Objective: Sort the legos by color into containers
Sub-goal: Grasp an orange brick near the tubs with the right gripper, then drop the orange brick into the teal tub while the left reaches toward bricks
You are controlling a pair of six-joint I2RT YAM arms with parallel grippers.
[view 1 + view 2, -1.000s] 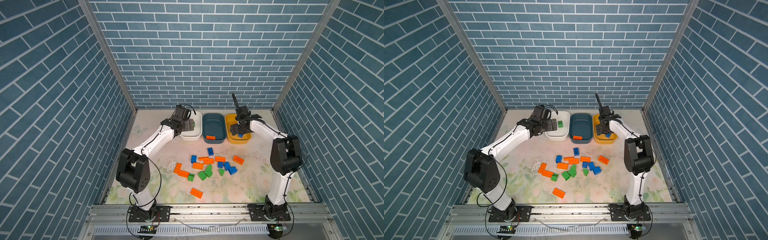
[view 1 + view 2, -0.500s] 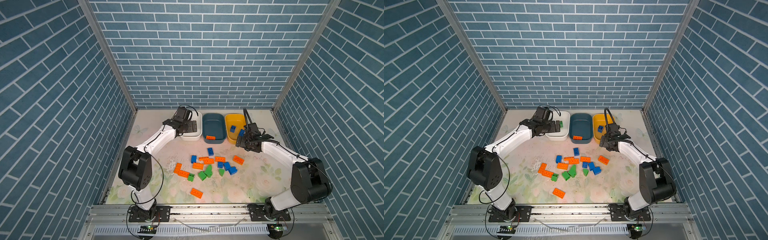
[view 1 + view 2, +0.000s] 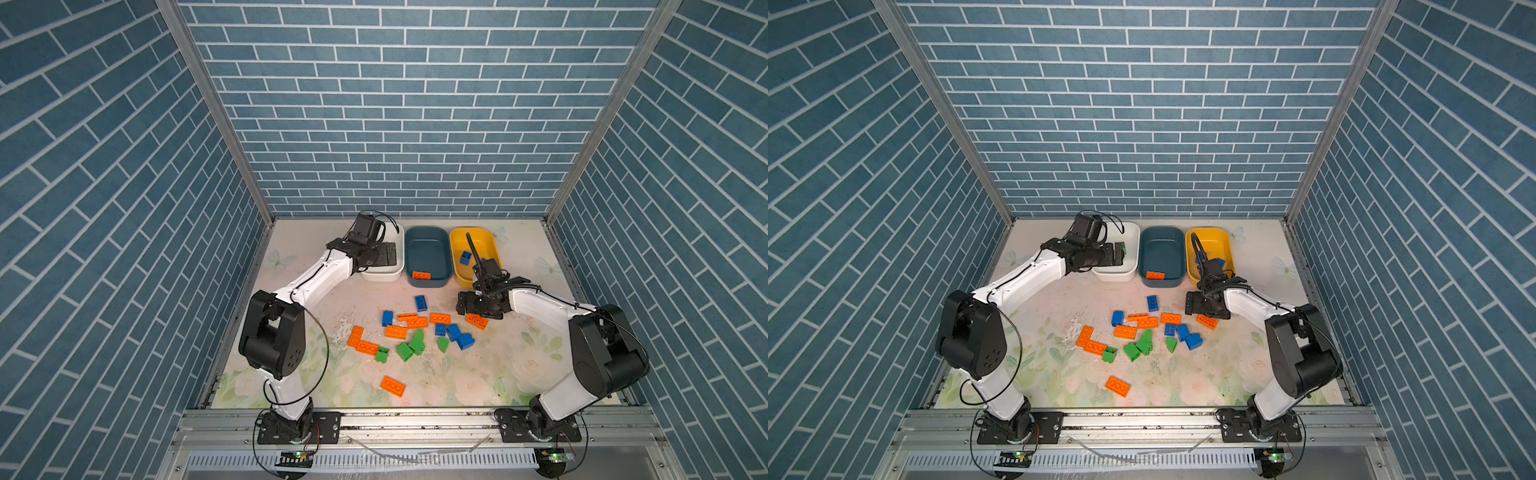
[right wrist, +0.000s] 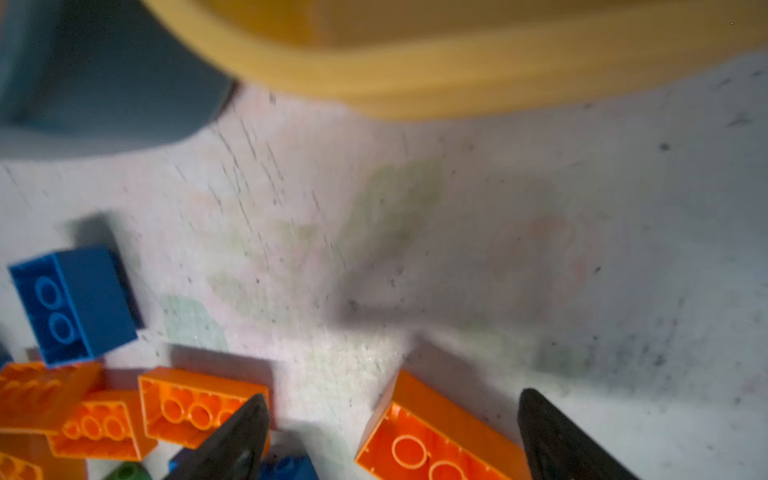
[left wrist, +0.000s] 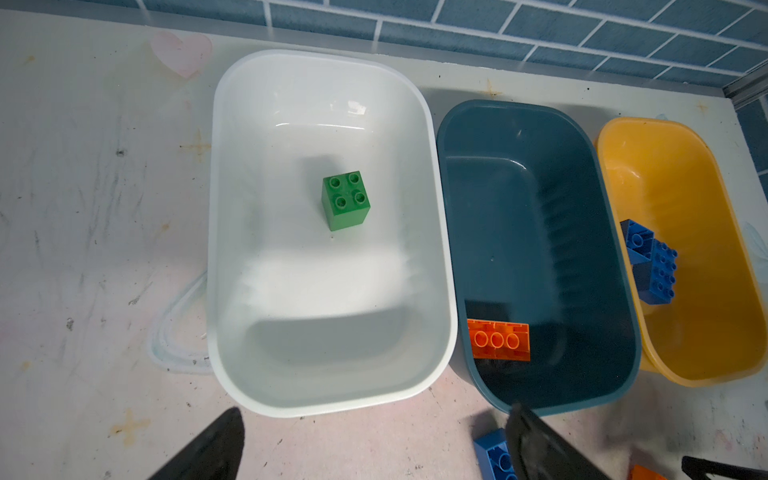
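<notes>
In a top view: legos [image 3: 415,322] strewn at table [image 3: 498,374] centre | Left wrist: left gripper [image 5: 376,409] agape by white tub [image 5: 216,208], green brick [image 5: 345,200] inside | Right wrist: right gripper [image 4: 392,397] spread astride orange brick [image 4: 436,432], judged light, rigid, slick; long sides to be pinched.

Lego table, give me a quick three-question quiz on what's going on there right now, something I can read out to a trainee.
1. True or false: the white tub holds one green brick.
2. Which colour lies in the teal tub? A blue, B orange, C green.
3. Fill in: the right gripper, jaws open, straddles an ___ brick on the table.
Key: 1 true; 2 B; 3 orange.
</notes>
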